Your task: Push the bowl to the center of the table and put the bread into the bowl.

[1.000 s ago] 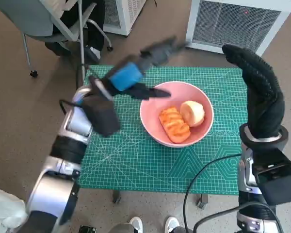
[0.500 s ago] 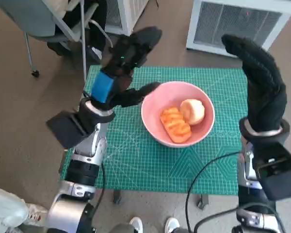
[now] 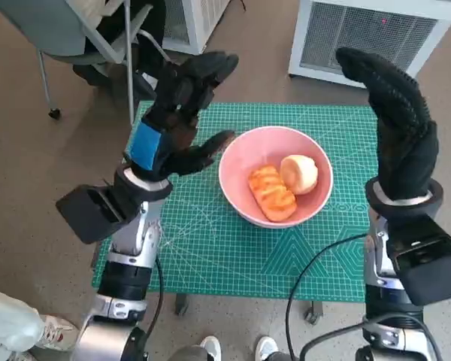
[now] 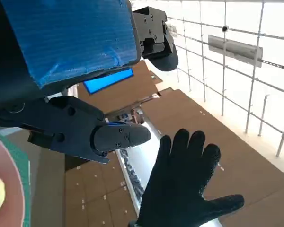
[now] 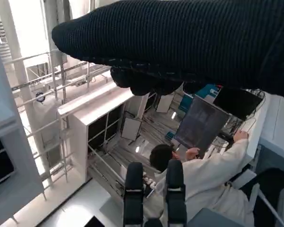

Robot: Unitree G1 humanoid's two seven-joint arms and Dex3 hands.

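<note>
— Where is the ridged orange bread roll (image 3: 271,192)?

— In the round pink bowl (image 3: 240,154) mid-desk (image 3: 210,248), long axis slanting from far-left to near-right, touching a pale round bun (image 3: 298,174).

— The hands?

— Left hand (image 3: 177,113) and gloved right hand (image 3: 395,120) are raised, fingers spread, holding nothing.

Small table (image 3: 210,293) under a green gridded cutting mat (image 3: 210,241), pink bowl (image 3: 237,169) directly on the mat.

Glossy pink bowl (image 3: 310,201), knitted right hand (image 3: 397,128)
</note>
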